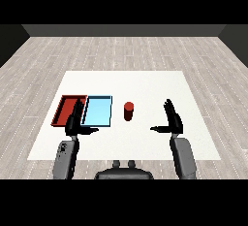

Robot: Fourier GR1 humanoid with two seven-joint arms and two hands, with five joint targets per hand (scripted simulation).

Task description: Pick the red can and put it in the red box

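The red can (128,111) stood upright on the bench (145,82), just right of the light blue tray (97,111). Both the left hand (74,121) and right hand (172,118) were open, holding nothing.

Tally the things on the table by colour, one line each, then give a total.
Red: 2, the red tray and the red can
Light blue: 1, the light blue tray
Total: 3
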